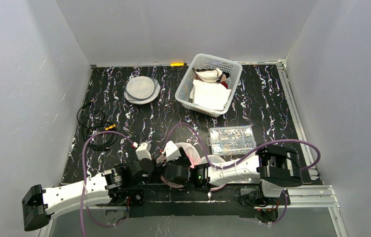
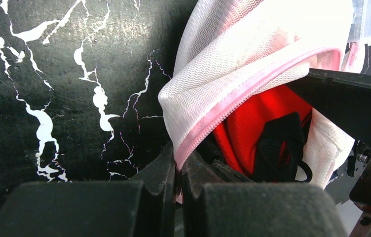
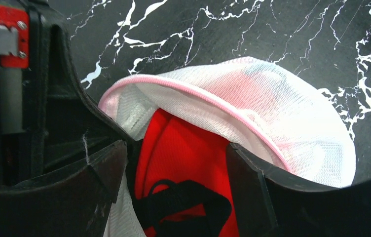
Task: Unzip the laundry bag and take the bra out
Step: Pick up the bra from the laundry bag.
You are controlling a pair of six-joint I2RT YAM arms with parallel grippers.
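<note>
The white mesh laundry bag [image 2: 233, 64] with a pink zipper lies at the table's near edge, between the two wrists [image 1: 189, 149]. Its mouth gapes, and inside shows the red bra [image 3: 183, 143] with a black strap. My left gripper [image 2: 178, 165] is shut on the pink zipper edge of the bag's mouth. My right gripper [image 3: 176, 170] is open and reaches into the mouth. Its fingers [image 3: 99, 168] stand on either side of the bra. In the top view both grippers sit close together, the left [image 1: 144, 149] beside the right [image 1: 172, 148], and most of the bag is hidden.
A white basket [image 1: 183, 94] with clothes stands at the back centre. A round mesh disc [image 1: 142, 89] lies to its left. A clear plastic box [image 1: 232, 139] sits right of the bag. Black cables [image 1: 97, 131] coil at the left wall.
</note>
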